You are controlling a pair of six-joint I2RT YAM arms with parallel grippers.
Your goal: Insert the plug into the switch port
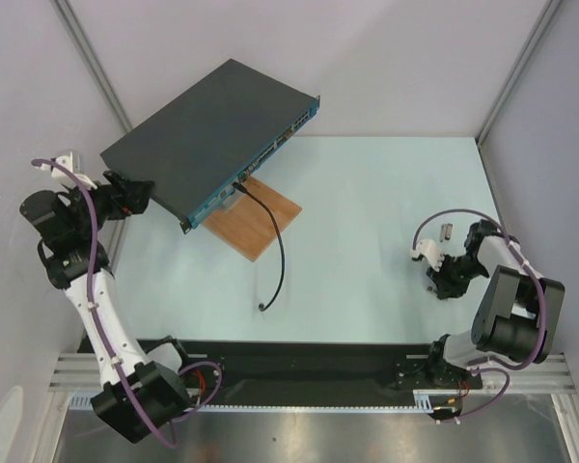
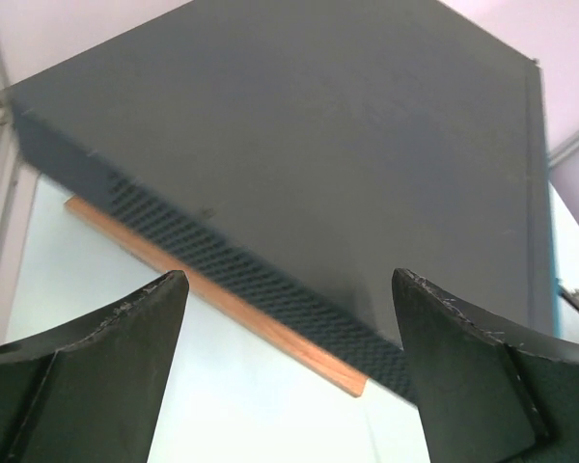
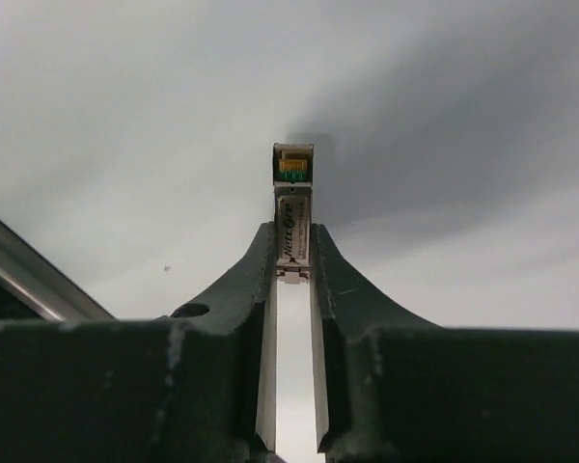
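Observation:
The switch (image 1: 212,125), a flat dark grey box with a teal-blue front face, lies tilted at the back left, its front part resting on a wooden board. In the left wrist view its dark top (image 2: 318,145) fills about half the frame. My left gripper (image 1: 140,198) is open and empty at the switch's left corner, its fingers (image 2: 125,357) apart just short of the perforated side. My right gripper (image 1: 454,236) is at the right of the table, shut on the plug (image 3: 293,183), a small metal module with a gold-contact end sticking out past the fingertips; it shows small in the top view (image 1: 447,231).
A brown wooden board (image 1: 261,217) lies under the switch's front edge; its edge shows in the left wrist view (image 2: 232,304). A black cable (image 1: 275,251) runs from a front socket across the board onto the pale table (image 1: 367,212). Grey walls enclose the table.

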